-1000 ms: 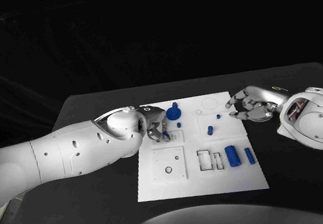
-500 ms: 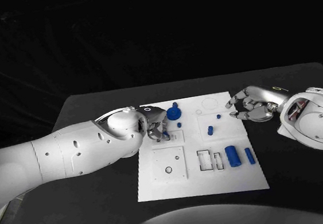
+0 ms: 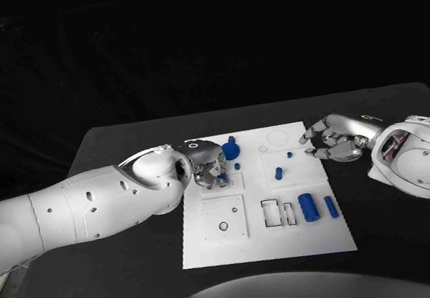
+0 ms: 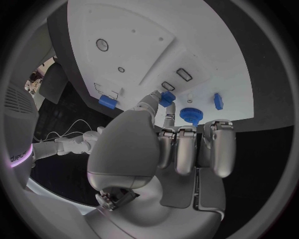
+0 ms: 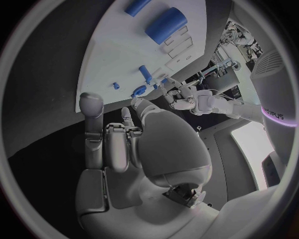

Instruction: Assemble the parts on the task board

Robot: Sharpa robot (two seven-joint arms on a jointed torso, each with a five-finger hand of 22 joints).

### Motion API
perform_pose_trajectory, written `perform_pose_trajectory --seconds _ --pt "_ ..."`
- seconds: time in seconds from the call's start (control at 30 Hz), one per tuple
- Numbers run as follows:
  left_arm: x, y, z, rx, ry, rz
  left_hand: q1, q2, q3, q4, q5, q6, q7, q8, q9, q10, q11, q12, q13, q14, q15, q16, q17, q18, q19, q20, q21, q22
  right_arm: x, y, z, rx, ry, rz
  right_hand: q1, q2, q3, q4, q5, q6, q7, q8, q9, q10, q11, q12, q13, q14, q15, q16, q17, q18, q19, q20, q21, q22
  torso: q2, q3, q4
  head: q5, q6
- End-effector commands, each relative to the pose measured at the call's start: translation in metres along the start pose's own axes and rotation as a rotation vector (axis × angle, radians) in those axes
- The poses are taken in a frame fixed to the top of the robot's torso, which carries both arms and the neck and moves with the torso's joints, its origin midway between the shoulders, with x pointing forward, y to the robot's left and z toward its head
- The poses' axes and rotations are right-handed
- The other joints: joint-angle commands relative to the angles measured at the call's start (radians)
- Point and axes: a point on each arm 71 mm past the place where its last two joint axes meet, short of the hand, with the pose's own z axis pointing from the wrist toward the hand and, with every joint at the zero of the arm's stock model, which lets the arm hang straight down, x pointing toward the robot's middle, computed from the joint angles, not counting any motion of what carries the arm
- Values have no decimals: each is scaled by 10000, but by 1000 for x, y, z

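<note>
In the head view the white task board [image 3: 267, 222] lies in the middle of the black table [image 3: 133, 263]. The left hand [image 3: 210, 171] hangs over the board's upper left part, fingers bent downward beside a blue gear-shaped part [image 3: 230, 149]; a small blue piece shows between them. The right hand [image 3: 333, 141] rests at the board's right edge with fingers curled in and nothing visible between them. A large blue cylinder [image 3: 310, 207] and a slimmer blue bar [image 3: 331, 207] lie side by side on the lower right of the board, and a small blue peg [image 3: 279, 173] stands near its middle. In the left wrist view the left hand [image 4: 177, 144] pinches a small blue piece [image 4: 166, 98] between thumb and fingertip, just above the board, close to the gear-shaped part [image 4: 190, 115]. In the right wrist view the right hand [image 5: 118, 144] has fingers partly curled, holding nothing, with the board [image 5: 118, 55] beyond it.
</note>
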Motion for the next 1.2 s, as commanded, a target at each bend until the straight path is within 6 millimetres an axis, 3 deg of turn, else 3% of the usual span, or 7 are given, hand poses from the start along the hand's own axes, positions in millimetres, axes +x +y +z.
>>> perform_pose_trajectory --seconds 0.03,0.4,0.53,0.9,1.03,1.2 --pt "-7 -6 -4 813 -1051 -842 79 11 -19 -63 -28 305 -190 77 168 1046 -99 -17 2620 1075 -80 24 2630 -102 642 -90 82 2458 1 1 0 -64 80 43 70 2 64 15 60 67 -1 -42 -14 679 69 -45 2180 616 39 -36 244 -49 -53 2 -62 4 -10 -2 0 -7 2" --pt "-18 -8 -15 1943 -2175 -3782 76 -20 -22 -60 -38 305 -162 59 169 1046 -99 -17 2620 1075 -82 24 2630 -110 666 -98 110 2469 5 9 4 -250 337 1317 -95 -16 61 90 -232 159 26 1 -34 669 110 -54 2168 610 70 -44 220 -54 -56 23 -105 22 -1 -10 17 -97 2" --pt "-23 -15 -22 2810 -2660 -4867 27 -76 -71 12 161 271 -117 -4 155 1046 -75 -17 2620 1075 -64 24 2630 -116 681 -95 129 2476 9 11 6 -230 786 2697 -202 -24 30 155 -557 114 46 -23 -71 653 134 -71 2148 597 96 -66 176 -51 -65 45 -155 28 -3 -15 13 -162 2" --pt "-35 -40 -38 4670 -3261 -6310 31 -84 -92 49 211 326 -123 4 164 1046 -87 -17 2620 1075 -59 24 2630 -155 797 -93 264 2527 24 17 9 -401 3045 6815 66 63 181 -33 -762 -330 -18 -227 -208 590 71 -132 2078 557 62 -106 103 -51 -106 44 -181 88 -29 -16 11 -368 2" --pt "-39 -44 -42 4835 -3396 -6631 103 -84 -79 33 260 338 -132 -6 166 1046 -99 -17 2620 1075 -64 24 2630 -156 798 -95 267 2528 29 19 8 -398 4067 8397 -334 70 -37 297 -1101 -556 23 -313 -280 553 111 -165 2038 517 97 -142 42 -62 -165 69 -239 111 -35 -6 -2 -368 2" --pt "-39 -44 -41 4849 -3300 -6643 130 -84 -76 29 276 343 -133 -10 167 1046 -100 -17 2620 1075 -66 24 2630 -155 795 -96 264 2527 35 21 6 -203 4952 9816 -919 149 -416 788 -1351 -463 86 -204 -275 558 175 -155 2041 505 153 -130 40 -61 -197 116 -300 140 -62 8 -11 -377 2"
